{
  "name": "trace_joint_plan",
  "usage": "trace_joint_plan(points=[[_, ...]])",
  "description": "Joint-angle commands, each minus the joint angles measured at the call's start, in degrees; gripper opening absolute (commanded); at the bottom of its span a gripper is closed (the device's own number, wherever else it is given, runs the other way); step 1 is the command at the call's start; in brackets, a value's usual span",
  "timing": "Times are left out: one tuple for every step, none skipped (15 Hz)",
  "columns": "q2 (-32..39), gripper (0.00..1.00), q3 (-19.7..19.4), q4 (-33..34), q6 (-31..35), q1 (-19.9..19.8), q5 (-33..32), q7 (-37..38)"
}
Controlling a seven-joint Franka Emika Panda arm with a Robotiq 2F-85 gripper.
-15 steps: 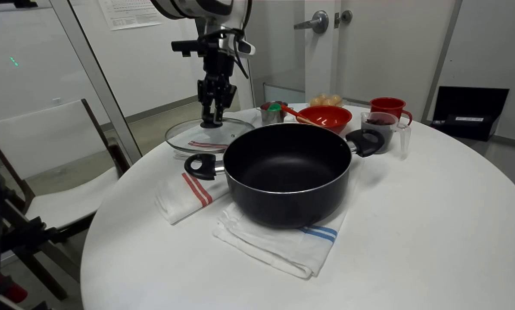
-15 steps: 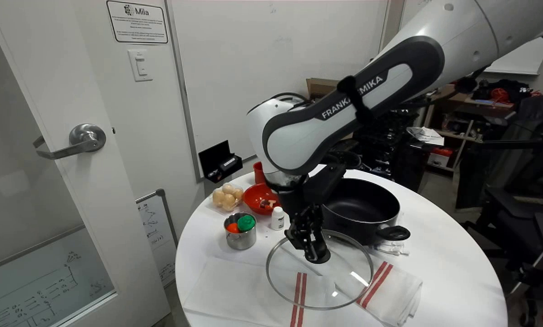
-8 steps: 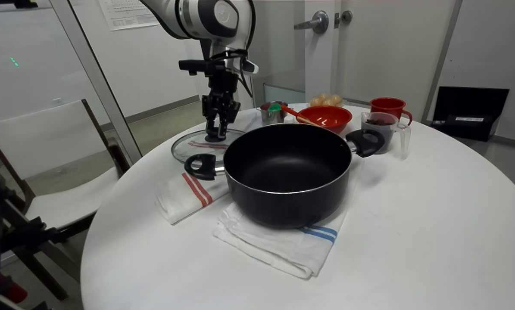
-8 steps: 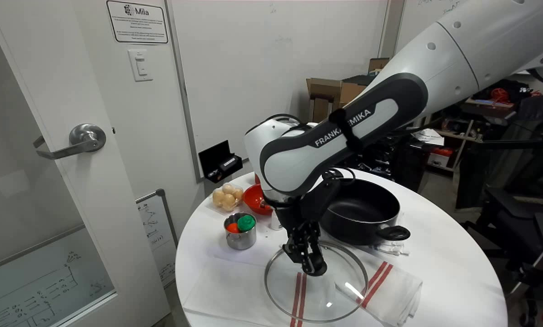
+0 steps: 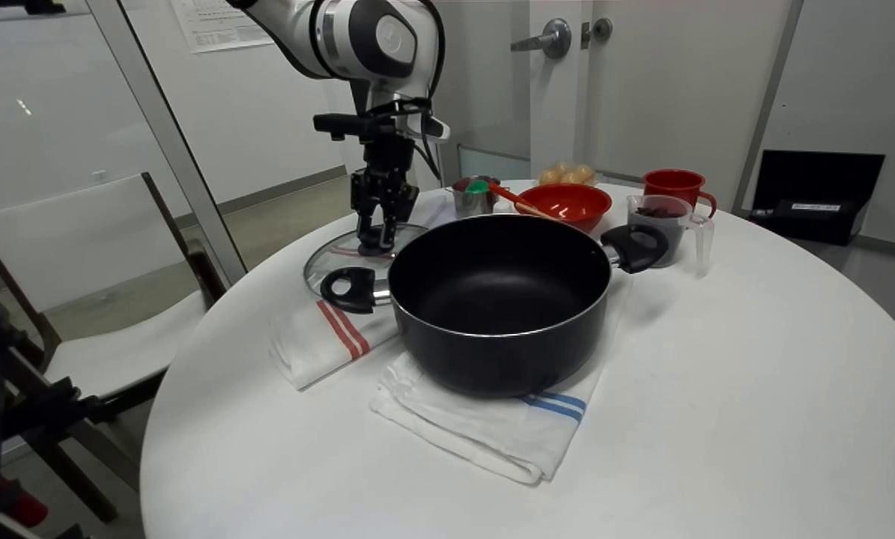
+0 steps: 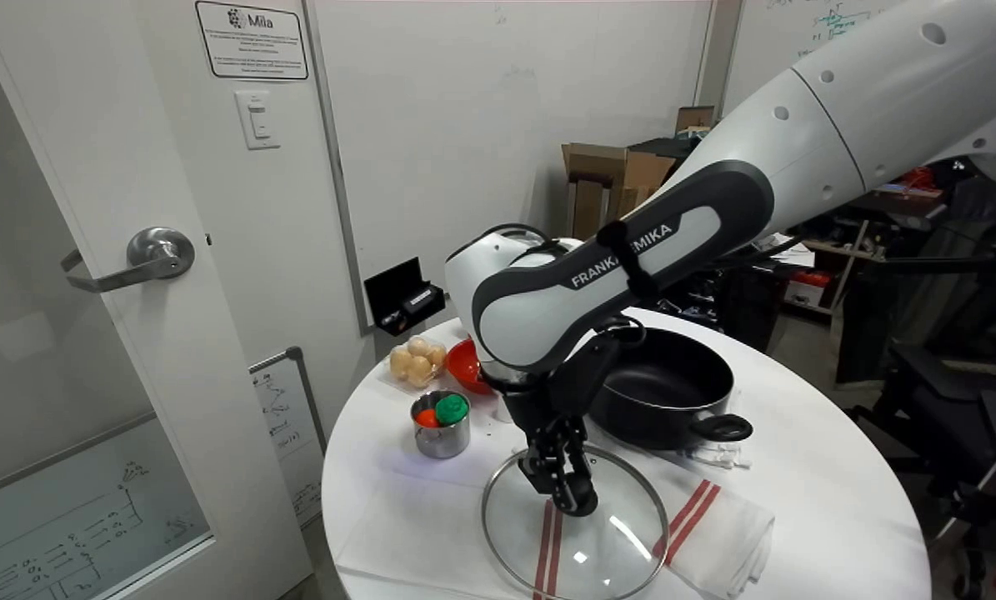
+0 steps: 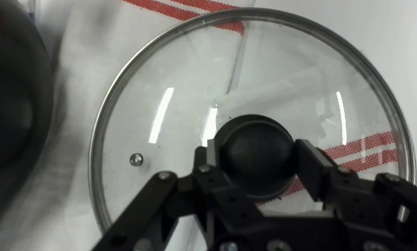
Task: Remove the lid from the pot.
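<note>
The large black pot [image 5: 496,367] stands uncovered on a folded towel, its inside bare. It also shows in an exterior view [image 6: 643,421] and at the left edge of the wrist view [image 7: 18,115]. The glass lid [image 7: 180,69] is beside the pot, level over the red-striped towels; it shows in both exterior views [image 5: 327,262] [image 6: 623,533]. I cannot tell whether it touches the towels. My gripper [image 7: 255,153] points down with its fingers on both sides of the lid's black knob [image 7: 257,153]. The gripper also shows in both exterior views [image 5: 377,243] [image 6: 571,500].
A steel cup [image 6: 442,442], a red bowl [image 5: 567,206], a packet of round yellowish items [image 6: 418,364], a clear measuring cup [image 5: 660,243] and a red mug [image 5: 672,185] stand behind the pot. A red-striped towel [image 5: 320,348] and a blue-striped towel [image 5: 484,445] lie on the table.
My gripper has moved down with the lid held by its knob, from above the towels to close over or onto them. The pot has not moved.
</note>
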Motion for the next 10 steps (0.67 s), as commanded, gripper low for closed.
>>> trace_joint_plan(points=[[-0.31, 0.90, 0.40, 1.09, -1.79, -0.41, -0.45, -3.18], [-1.09, 0.96, 0.34, 0.21, -1.34, -0.39, -0.58, -3.84], [-2.00, 1.00, 0.32, -0.77, -1.07, -0.39, -0.65, -4.55], [-2.62, 1.00, 0.27, -1.36, -0.95, -0.36, -0.71, -5.14], [-3.39, 1.00, 0.21, -2.12, -0.63, -0.31, -0.75, -5.55], [-4.34, 1.00, 0.21, -3.15, -0.21, -0.29, -0.76, -6.09], [-5.18, 1.00, 0.17, -3.96, 0.04, -0.25, -0.76, -6.42], [-6.29, 1.00, 0.16, -5.18, 0.51, -0.18, -0.79, -6.81], [-7.59, 1.00, 0.22, -6.71, 1.08, -0.14, -0.78, -7.15], [-8.84, 1.00, 0.17, -8.17, 1.46, -0.03, -0.83, -7.40]])
